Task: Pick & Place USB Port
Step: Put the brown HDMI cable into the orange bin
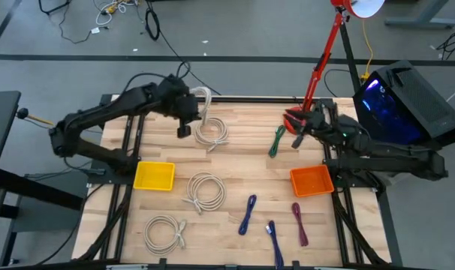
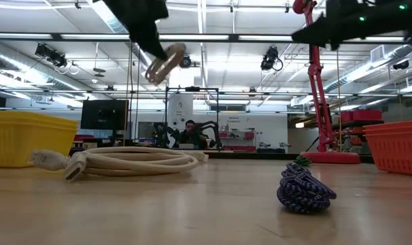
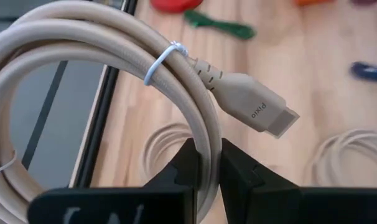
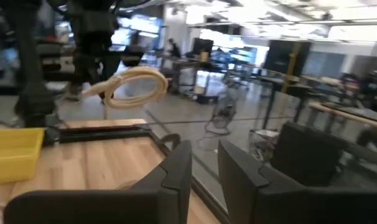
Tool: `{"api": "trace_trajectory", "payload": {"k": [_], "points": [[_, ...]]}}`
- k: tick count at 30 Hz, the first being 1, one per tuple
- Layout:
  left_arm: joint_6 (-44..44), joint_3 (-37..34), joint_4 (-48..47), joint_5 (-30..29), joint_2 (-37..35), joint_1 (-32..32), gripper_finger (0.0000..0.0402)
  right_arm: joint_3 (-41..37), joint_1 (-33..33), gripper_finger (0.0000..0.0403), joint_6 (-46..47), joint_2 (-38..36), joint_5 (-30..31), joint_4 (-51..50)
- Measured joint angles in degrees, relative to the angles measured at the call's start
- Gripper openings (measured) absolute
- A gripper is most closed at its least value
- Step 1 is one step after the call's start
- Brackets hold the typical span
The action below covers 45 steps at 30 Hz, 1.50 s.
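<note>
My left gripper (image 3: 207, 163) is pinching the coiled beige cable (image 3: 101, 68) and holds it up in the air, with another beige coil (image 1: 212, 132) lying on the table (image 1: 242, 176) just below it. My right gripper (image 4: 204, 163) hovers with nothing between its fingers, only a narrow gap, above the green cable (image 1: 277, 141), and the orange bin (image 1: 311, 181) is near it.

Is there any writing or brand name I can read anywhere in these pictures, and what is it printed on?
"Pixio": on the beige plug of the coiled beige cable clamped in the left gripper.
Nothing else is readable; the distant screens and signs in the room behind are too blurred.
</note>
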Motion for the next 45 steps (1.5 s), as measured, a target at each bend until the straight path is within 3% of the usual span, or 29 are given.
{"api": "trace_trajectory", "payload": {"k": [7,11,20,25,36,45], "points": [[-4.1,-3.5,2.1,-1.7,-3.9,-11.0,0.0039,7.2,-4.0,0.0113,0.0,16.5,-16.0,7.9],[-4.4,-5.4,6.0,-7.4,-3.8,-18.0,0.0039,9.8,-4.9,0.0131,1.3,25.6,-24.6,13.2],[-3.7,-7.0,18.1,-8.3,-3.6,-26.0,0.0039,17.1,-3.4,0.0178,2.4,40.8,-33.8,21.3],[-3.8,-7.1,24.2,-1.7,-2.3,-27.7,0.0039,20.5,-2.4,0.0203,2.6,43.9,-34.5,24.5],[-1.5,-7.0,29.1,-2.2,-0.7,-27.6,0.0039,23.1,0.9,0.0215,2.0,44.5,-35.0,26.1],[-1.3,-6.9,33.1,1.5,1.1,-27.1,0.0039,23.1,1.9,0.0214,0.7,44.5,-33.1,31.0]]}}
